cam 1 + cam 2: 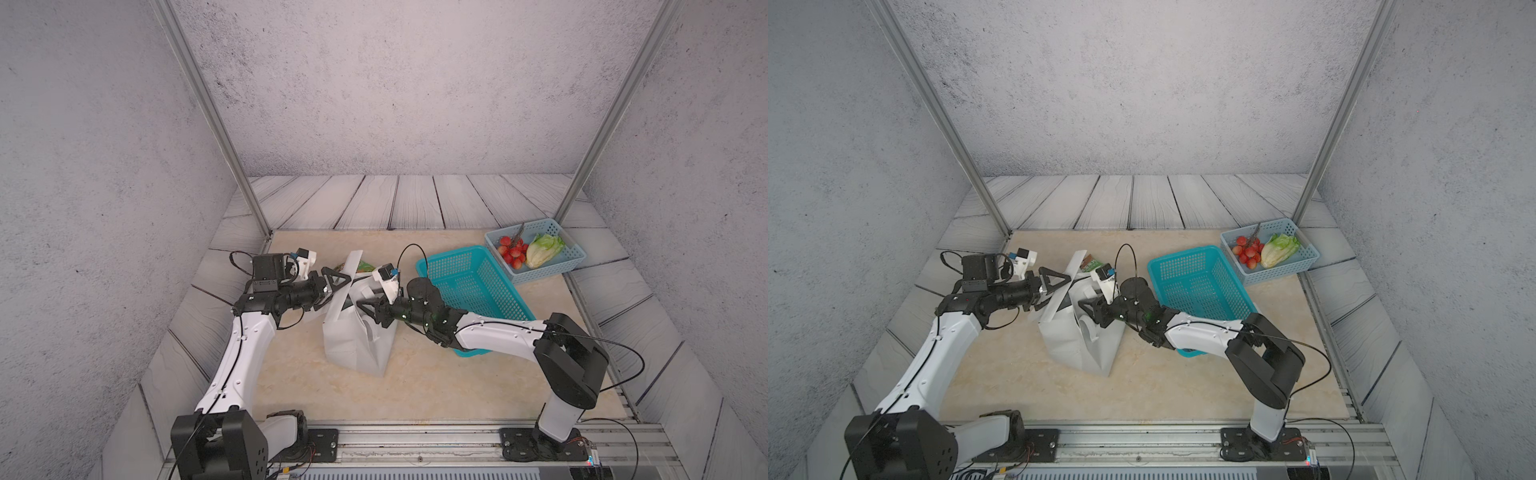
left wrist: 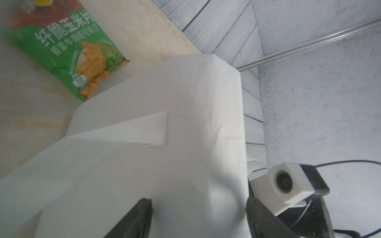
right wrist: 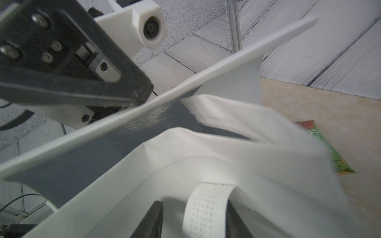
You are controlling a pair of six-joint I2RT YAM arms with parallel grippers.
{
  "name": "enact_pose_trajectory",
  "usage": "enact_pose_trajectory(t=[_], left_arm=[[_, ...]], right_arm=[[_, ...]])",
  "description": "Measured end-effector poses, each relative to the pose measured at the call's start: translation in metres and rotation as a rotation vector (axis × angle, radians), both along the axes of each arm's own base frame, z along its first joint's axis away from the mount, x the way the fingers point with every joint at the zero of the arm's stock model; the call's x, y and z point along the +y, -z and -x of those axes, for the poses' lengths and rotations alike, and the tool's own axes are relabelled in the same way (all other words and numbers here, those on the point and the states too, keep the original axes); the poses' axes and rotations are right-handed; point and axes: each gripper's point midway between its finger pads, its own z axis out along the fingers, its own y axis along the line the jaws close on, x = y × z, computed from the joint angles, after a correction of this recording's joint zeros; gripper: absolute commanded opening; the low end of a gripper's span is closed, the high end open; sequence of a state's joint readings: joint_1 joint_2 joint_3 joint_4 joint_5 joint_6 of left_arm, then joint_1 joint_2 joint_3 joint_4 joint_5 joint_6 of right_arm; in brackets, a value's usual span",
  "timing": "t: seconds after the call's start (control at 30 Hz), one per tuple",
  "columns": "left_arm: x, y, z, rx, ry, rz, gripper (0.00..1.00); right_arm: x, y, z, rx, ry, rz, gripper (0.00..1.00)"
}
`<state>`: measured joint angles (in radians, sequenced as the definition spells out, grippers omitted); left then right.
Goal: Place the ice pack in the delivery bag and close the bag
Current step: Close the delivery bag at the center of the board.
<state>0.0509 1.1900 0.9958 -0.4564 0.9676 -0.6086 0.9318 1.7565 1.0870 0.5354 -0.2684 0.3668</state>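
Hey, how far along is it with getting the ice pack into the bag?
Done: nothing visible; no ice pack shows in any view. In hand: the left pincer and right pincer sit at the rim of the white tote-style delivery bag, seemingly spreading it. Left: finding the pack and putting it inside.

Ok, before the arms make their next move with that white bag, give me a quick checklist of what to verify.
1. Ice pack located: not ok, no view shows it.
2. The delivery bag stands upright: ok.
3. Bag mouth wide open: not ok, only a narrow gap shows.
4. The left gripper straddles the bag's wall: ok, jaws apart.
5. The right gripper clamped on the handle: not ok, jaws part open.
6. The green snack packet lies outside the bag: ok.
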Motion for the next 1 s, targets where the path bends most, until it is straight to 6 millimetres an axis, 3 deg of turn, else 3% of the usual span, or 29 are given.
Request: enact_pose_trajectory(t=[0.23, 0.6, 1.0], left_arm=[[-0.001, 0.005, 0.003, 0.010, 0.011, 0.010, 0.66], [-0.003, 0.008, 0.008, 0.007, 0.023, -0.001, 0.56], [-0.012, 0.018, 0.016, 0.028, 0.059, -0.054, 0.55]], right_arm=[[0.004, 0.008, -0.001, 0.035, -0.013, -0.003, 0.45], [0.013, -0.001, -0.002, 0.047, -0.033, -0.027, 0.40], [0.023, -0.002, 0.003, 0.050, -0.058, -0.017, 0.40]])
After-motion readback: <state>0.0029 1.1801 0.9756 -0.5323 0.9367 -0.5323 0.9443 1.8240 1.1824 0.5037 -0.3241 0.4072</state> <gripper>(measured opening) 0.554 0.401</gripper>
